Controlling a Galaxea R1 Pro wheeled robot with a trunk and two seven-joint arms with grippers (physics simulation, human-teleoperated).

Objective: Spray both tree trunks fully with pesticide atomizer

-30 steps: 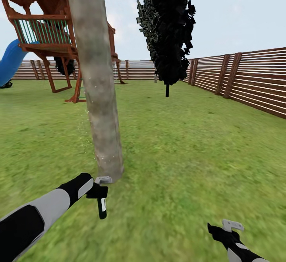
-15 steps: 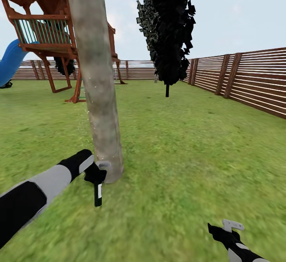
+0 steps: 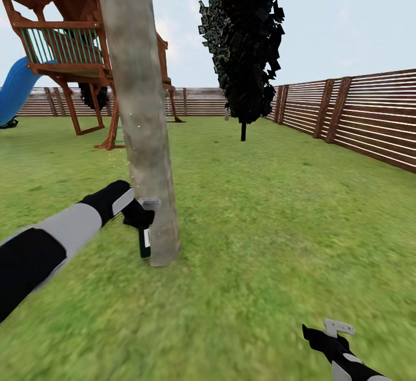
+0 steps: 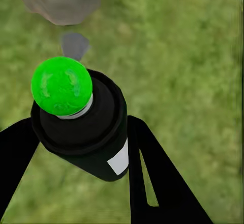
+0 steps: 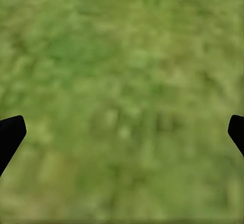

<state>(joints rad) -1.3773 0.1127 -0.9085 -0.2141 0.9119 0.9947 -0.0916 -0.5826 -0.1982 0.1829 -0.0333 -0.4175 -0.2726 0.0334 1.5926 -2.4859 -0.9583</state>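
Note:
One thick mottled grey-brown tree trunk (image 3: 141, 109) rises from the lawn (image 3: 277, 208) at centre left, its crown cut off by the top of the head view. My left gripper (image 3: 141, 218) is shut on the pesticide atomizer (image 3: 144, 243), a dark bottle hanging below it right beside the lower trunk. The left wrist view has the atomizer (image 4: 86, 127) between the black fingers (image 4: 152, 178), its round tip (image 4: 61, 85) bright green, and the trunk (image 4: 60, 0) just beyond. Small pale specks dot the bark. My right gripper (image 3: 338, 330) hangs low at the right, open over grass (image 5: 122, 132). The other tree is in view behind the trunk.
A dark narrow cypress-like tree (image 3: 248, 40) stands behind the trunk. A wooden play tower (image 3: 63, 40) with a blue slide (image 3: 14, 89) is at the back left. The brown slat fence (image 3: 370, 115) runs along the right and the back. Open grass lies to the right.
My left arm has lifted the atomizer from near the trunk's base up along the trunk and closer to it. The right arm and the camera have not moved.

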